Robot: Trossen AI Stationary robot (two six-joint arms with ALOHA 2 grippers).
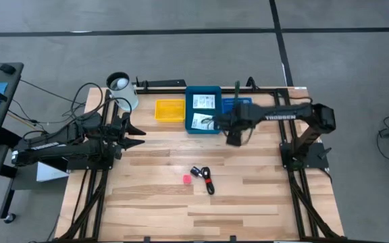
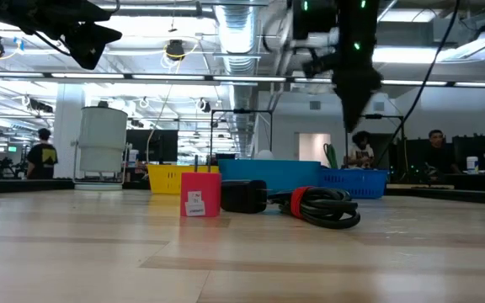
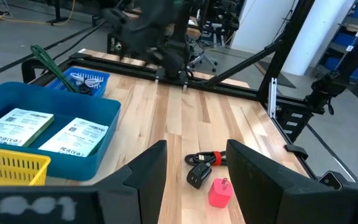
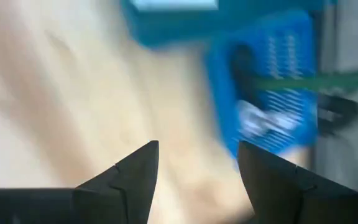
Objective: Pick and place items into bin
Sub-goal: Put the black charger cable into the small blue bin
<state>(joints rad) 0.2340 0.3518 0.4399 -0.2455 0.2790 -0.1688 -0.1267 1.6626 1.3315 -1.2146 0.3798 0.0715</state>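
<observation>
the high view and left wrist show two cards (image 3: 45, 130) binned; both hands spread, empty.

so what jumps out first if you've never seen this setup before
Probably the blue bin at the table's far edge, with two white printed cards lying in it, a yellow basket on one side and a blue one on the other. Mid-table lie a small pink cube, a black piece and a coiled black cable. The right hand hangs open beside the bin; the left hand waits open at the left edge.
</observation>
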